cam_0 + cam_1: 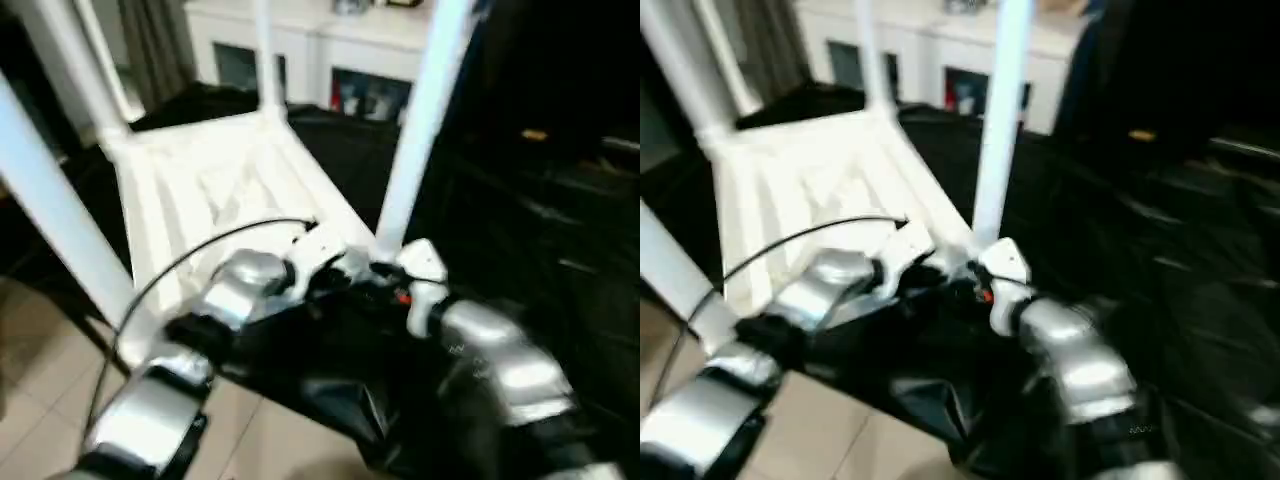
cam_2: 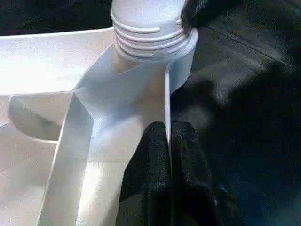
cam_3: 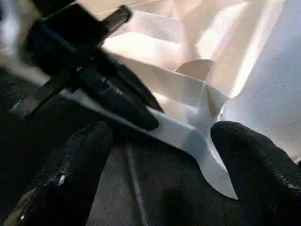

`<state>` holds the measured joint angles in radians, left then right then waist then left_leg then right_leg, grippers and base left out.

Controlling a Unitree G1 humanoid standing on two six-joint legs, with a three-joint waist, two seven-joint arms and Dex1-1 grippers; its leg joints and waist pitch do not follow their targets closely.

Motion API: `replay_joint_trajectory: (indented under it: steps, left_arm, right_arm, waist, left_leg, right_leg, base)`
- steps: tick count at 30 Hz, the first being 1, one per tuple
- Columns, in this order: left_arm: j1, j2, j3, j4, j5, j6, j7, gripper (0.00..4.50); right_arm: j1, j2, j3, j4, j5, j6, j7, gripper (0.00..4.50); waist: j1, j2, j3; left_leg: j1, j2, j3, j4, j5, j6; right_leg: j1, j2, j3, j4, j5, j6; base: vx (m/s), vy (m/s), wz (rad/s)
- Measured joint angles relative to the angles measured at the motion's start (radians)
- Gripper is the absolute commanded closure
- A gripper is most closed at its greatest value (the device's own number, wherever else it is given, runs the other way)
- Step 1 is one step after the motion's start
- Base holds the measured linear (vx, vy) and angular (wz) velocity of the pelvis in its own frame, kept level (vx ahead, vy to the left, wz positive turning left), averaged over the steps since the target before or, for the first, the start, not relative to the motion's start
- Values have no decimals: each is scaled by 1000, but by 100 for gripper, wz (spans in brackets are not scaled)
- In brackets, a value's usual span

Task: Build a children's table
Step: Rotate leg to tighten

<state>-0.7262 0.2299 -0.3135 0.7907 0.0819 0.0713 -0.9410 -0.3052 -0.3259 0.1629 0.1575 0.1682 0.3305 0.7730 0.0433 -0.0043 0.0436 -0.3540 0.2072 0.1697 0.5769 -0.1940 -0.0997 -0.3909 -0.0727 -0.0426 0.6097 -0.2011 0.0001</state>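
Observation:
The white children's table lies upside down on black sheeting, its ribbed top (image 1: pixel 220 190) facing up. Several white legs stand in the corner sockets, among them the near right leg (image 1: pixel 420 130) and the near left leg (image 1: pixel 60 220). My left gripper (image 2: pixel 168 141) is shut on the top's thin rim wall, just below the ribbed base of the near right leg (image 2: pixel 150 33). My right gripper (image 3: pixel 160 150) is open, its fingers spread to either side of that same table corner (image 3: pixel 207 141). In the right wrist view the left gripper (image 3: pixel 94 70) pinches the rim.
Black sheeting (image 1: pixel 520 200) covers the surface under and to the right of the table. A white cabinet with glass doors (image 1: pixel 350 60) stands behind. Tiled floor (image 1: pixel 40 350) lies at the lower left. A black cable (image 1: pixel 180 265) arcs over my left forearm.

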Motion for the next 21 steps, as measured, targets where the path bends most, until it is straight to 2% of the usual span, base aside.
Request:
replay_joint_trajectory:
  steps: [4, 8, 12, 14, 15, 17, 19, 21]
  left_arm:
    - [39, 55, 0, -72, -18, -24, -97, 450]
    - [55, 75, -6, -101, -22, -32, -145, 450]
    - [72, 99, -5, -114, -42, -42, -209, 450]
    - [84, 109, -6, -127, -45, -47, -233, 450]
    - [88, 111, -6, -135, -46, -48, -243, 450]
    - [89, 112, -10, -139, -46, -48, -251, 450]
    - [89, 112, -11, -141, -46, -48, -257, 450]
    - [93, 112, -11, -149, -47, -48, -259, 450]
  right_arm:
    - [8, -54, 19, -34, 14, -24, 98, 60]
    - [32, -140, 33, -97, 33, -23, 154, 60]
    - [41, -207, -5, -100, 4, -15, 154, 60]
    - [41, -217, -22, -97, -8, -17, 152, 60]
    - [41, -219, -29, -97, -8, -16, 153, 30]
    - [41, -223, -37, -98, 0, -14, 154, 30]
    - [41, -227, -37, -99, 11, -14, 152, 8]
    - [41, -226, -34, -98, 13, -16, 147, 8]
  waist:
    - [-2, 0, 0]
    - [7, 1, 0]
    - [11, 1, 0]
    - [12, 1, 0]
    - [13, 1, 0]
    - [15, 1, 0]
    - [17, 1, 0]
    - [16, 1, 0]
  left_leg:
    - [-6, 0, 1, 1, 6, 9]
    - [-11, 0, 2, 3, 5, 12]
    - [-10, 0, 3, 7, 3, 12]
    - [-10, 0, 3, 8, 3, 10]
    - [-10, 0, 3, 8, 3, 10]
    - [-10, 0, 3, 9, 3, 10]
    - [-11, 0, 3, 9, 3, 11]
    - [-11, 0, 3, 10, 3, 13]
  right_leg:
    - [-11, 0, 0, 1, 0, -1]
    - [-12, -1, 0, 1, 0, -1]
    - [-12, -2, 0, 2, 0, -1]
    - [-12, -2, 0, 3, 0, -1]
    - [-12, -2, 0, 3, 0, -1]
    - [-12, -2, 0, 3, 0, -1]
    - [-12, -2, 0, 3, 0, -1]
    - [-12, -2, 0, 3, 0, -1]
  base:
    - [0, 0, 0]
    - [0, 0, 0]
    - [0, 0, 0]
    - [0, 0, 0]
    - [0, 0, 0]
    - [0, 0, 0]
    - [0, 0, 0]
    - [0, 0, 0]
